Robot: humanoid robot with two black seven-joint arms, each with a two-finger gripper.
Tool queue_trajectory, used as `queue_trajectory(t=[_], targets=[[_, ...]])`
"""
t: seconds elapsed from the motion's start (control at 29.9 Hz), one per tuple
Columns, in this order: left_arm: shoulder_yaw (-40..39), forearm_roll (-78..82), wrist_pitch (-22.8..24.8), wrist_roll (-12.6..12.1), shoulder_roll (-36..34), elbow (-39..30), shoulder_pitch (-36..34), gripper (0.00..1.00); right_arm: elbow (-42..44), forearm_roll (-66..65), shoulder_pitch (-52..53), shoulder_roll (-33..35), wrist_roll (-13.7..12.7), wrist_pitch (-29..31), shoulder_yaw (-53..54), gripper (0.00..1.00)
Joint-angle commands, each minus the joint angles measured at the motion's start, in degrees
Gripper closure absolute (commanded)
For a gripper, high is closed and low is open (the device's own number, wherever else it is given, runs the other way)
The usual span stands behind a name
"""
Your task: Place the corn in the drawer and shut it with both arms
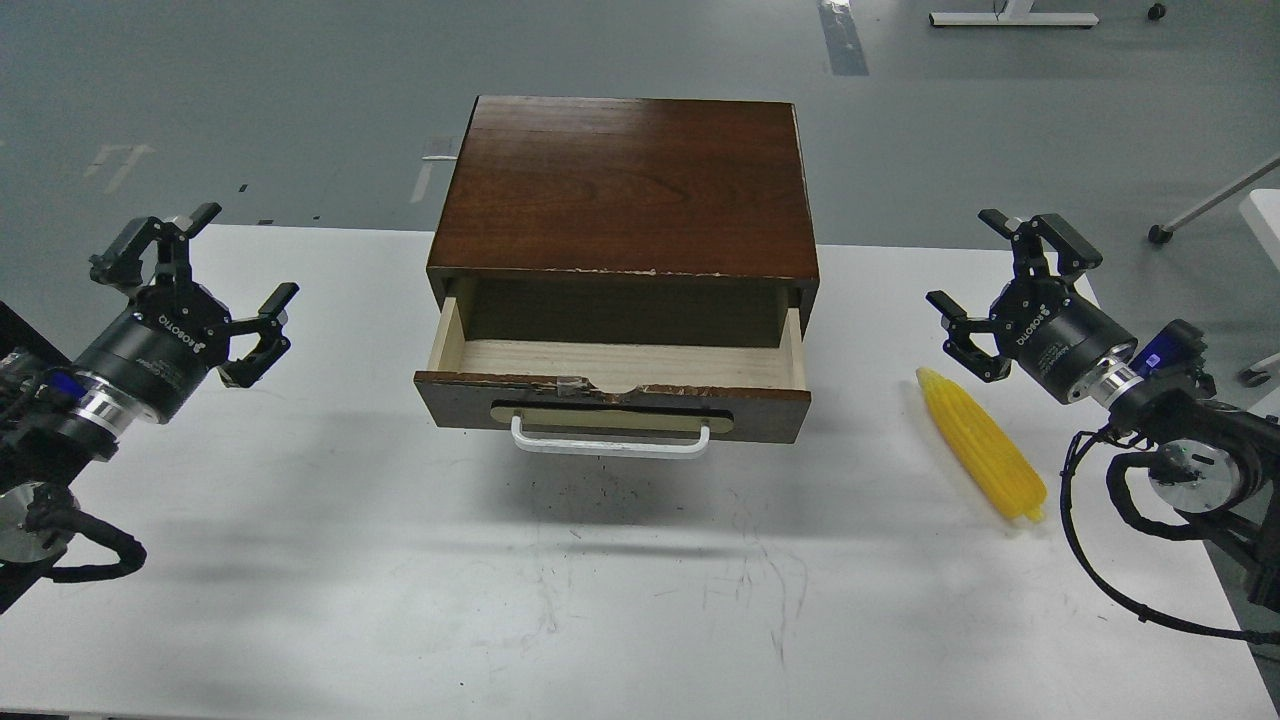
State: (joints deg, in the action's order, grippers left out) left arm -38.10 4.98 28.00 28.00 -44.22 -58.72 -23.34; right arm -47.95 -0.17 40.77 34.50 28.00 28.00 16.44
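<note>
We're looking down on the white table [300,600], and square in the middle sits the brown box [625,190], its top edge chipped along the front. The drawer [615,365] is pulled out toward us, pale wood floor showing, and it holds nothing we can see. Its white handle [610,443] hangs on a beige plate across the dark front.

Over on the left, our left arm [60,420] comes in from the edge, and the left gripper [205,270] hangs above the table with its fingers spread wide, nothing between them, well apart from the box.

On the right, our right arm [1190,440] reaches in, and the right gripper [985,275] is spread wide too, holding nothing, just above and beside the corn.

And there's the corn [985,450], bright yellow, lying flat on the table right of the drawer, angled, narrow tip pointing away from us.
</note>
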Motion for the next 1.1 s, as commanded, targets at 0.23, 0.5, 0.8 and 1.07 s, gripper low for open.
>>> queue_trajectory(t=[0.23, 0.5, 0.8, 1.07], targets=[[-0.2, 1.5, 0.0, 0.0, -0.1, 0.1, -0.1, 0.0, -0.7, -1.6, 1.1, 2.0, 0.0, 0.0, -1.1, 0.0], [-0.6, 1.5, 0.0, 0.0, 0.1, 0.0, -1.1, 0.0, -4.3, -22.2, 11.1, 11.5, 0.0, 0.0, -1.8, 0.0], [-0.6, 1.5, 0.0, 0.0, 0.4, -0.2, -1.3, 0.0, -5.8, -64.0, 13.6, 15.2, 0.0, -1.1, -2.6, 0.0], [-0.6, 1.5, 0.0, 0.0, 0.5, -0.3, -1.3, 0.0, -5.3, -74.5, 14.5, 14.0, 0.0, -13.6, -19.5, 0.01]])
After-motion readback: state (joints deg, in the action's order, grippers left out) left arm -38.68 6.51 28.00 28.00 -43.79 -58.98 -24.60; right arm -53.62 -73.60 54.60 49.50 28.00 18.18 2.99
